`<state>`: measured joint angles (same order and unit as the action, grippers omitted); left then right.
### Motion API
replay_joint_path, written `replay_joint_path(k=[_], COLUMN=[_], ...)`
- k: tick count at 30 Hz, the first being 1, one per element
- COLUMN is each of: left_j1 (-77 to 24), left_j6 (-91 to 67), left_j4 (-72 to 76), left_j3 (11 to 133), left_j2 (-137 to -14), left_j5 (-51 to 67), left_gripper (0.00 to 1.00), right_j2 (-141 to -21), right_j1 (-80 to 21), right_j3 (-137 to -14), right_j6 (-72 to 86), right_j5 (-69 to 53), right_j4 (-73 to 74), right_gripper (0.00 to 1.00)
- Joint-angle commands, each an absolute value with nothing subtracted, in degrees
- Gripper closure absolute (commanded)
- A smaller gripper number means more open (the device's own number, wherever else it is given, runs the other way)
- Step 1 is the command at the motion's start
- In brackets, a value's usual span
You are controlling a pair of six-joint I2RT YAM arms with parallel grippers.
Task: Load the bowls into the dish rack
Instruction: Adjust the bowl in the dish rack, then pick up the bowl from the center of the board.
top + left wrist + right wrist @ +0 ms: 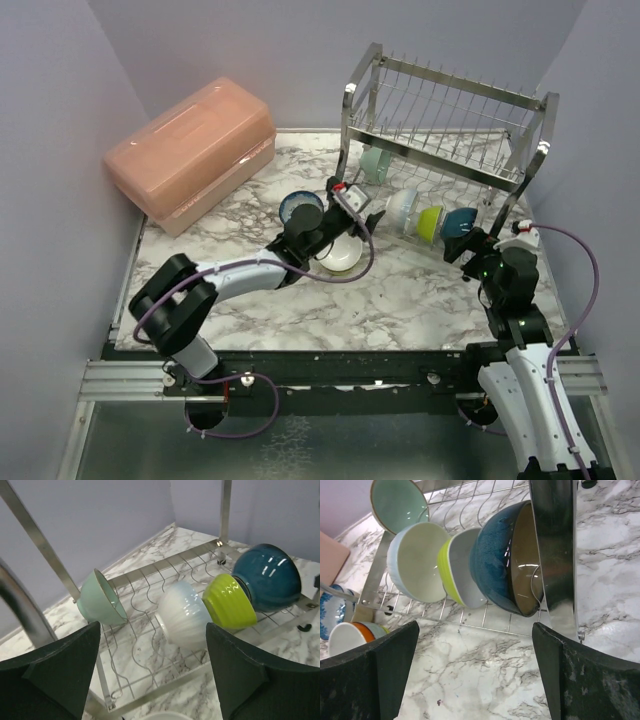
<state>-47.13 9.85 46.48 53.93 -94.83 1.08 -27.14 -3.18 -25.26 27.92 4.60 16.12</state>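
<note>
A: Bowls first, top view. Where are they?
B: Four stand on edge on the lower shelf of the dish rack [455,88], back right of the marble table [400,300]. Mint bowl [376,165] is alone at the left, then pale bowl [402,208], lime bowl [431,221] and teal bowl [459,222] packed together. The rest sit on the table in front of the rack's left end: patterned bowl [300,207], and white bowl [340,256] stacked on orange and green ones.
A: Arms?
B: Left gripper [368,222] hangs over the white bowl, pointed at the rack. Right gripper [472,248] sits just in front of the teal bowl. Pink box [190,150] is back left.
A: Left wrist?
B: Jaws spread wide, nothing between them. Past the fingers [65,675], the mint bowl [102,600] tilts against the wires. Then a gap, then pale, lime and teal touching in a row. The white bowl's rim shows at the bottom edge.
A: Right wrist?
B: Jaws wide too, holding nothing. Teal bowl [505,560], brown inside, leans beside the chrome post [552,555]. Lime and pale lean against it, and mint sits apart at top left. Patterned and white bowls are at the left edge, on the marble.
</note>
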Motion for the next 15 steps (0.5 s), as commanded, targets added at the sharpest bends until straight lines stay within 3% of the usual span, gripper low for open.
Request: replay_joint_path(k=[1, 8, 15], left_j1=[-47.31, -47.24, -46.85], left_j6=[3.21, -5.67, -18.15], left_j4=[47.99, 39.69, 11.47], left_j3=[44.08, 29.5, 30.47], left_j2=[-84.21, -66.24, -58.09], left_j5=[-2.12, -11.72, -13.57], left_gripper=[0.14, 0.14, 0.08], right_j2=[-26.46, -25.2, -24.39], right_j1=[-3.08, -3.08, -3.08], right_j3=[-28.42, -30.33, -31.42], right_j6=[29.6, 32.55, 34.61], right_j5=[0.81, -5.49, -6.76], right_j4=[20.51, 25.36, 29.31], right_gripper=[0.0, 0.0, 0.0])
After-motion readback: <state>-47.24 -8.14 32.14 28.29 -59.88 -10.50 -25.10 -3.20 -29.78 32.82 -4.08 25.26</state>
